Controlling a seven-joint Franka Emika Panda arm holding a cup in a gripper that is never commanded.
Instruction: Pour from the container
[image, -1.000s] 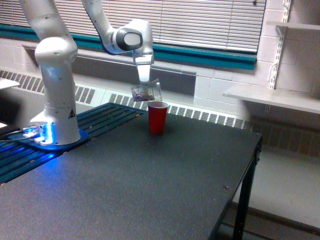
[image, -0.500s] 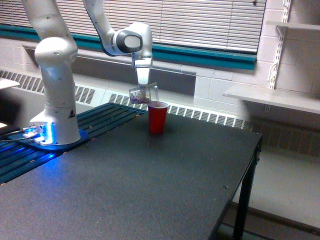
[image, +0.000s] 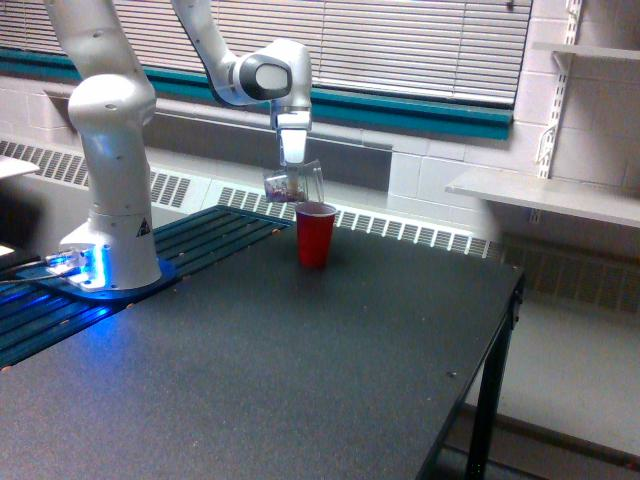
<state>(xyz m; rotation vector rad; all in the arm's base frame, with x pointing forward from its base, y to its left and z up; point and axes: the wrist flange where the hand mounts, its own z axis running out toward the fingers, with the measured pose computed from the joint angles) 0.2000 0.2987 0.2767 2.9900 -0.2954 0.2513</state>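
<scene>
The gripper (image: 292, 160) grasps the container (image: 294, 184), tilted just above and to the exterior view's left of the red cup (image: 315, 234). Centre its lip over the cup; tilt gradually. The pieces appear unpoured.

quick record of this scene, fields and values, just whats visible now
arm: white Franka, base at the exterior view's left
tool: shut on container, pointing sideways
container: clear, held in the air, pinkish-brown pieces inside
container position: above the red cup's rim, toward the exterior view's left
red cup: upright on table
table: dark top
</scene>
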